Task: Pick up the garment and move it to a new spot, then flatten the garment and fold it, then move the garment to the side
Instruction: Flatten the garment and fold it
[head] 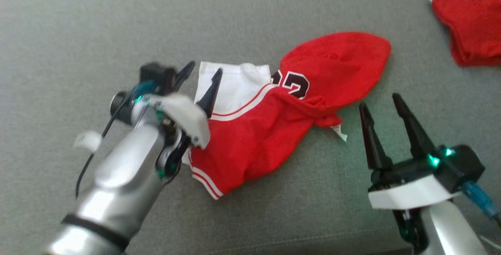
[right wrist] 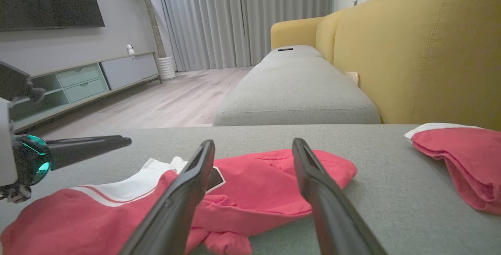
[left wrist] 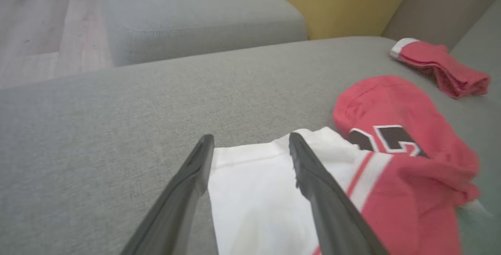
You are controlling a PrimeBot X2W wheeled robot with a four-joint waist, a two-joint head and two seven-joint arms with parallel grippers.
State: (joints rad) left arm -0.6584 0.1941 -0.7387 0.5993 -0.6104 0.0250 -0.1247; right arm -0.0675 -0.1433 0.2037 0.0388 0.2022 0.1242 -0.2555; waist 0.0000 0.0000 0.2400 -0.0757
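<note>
Garment (head: 254,145) lies bunched mid-frame; left gripper (head: 205,68) and right gripper (head: 379,101) gape empty; a one-layer pinch could worsen folds.

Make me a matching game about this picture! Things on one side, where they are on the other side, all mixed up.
Things
1. crumpled red-and-white fabric jersey with a black number
2. small folded red cloth with a white edge
3. left end effector
4. right end effector

Places
A. open, beside the jersey's red end, not touching it
B. middle of the grey sofa cushion
C. open, at the jersey's white end
D. far right of the cushion, apart from the jersey

Pairs: 1-B, 2-D, 3-C, 4-A
</note>
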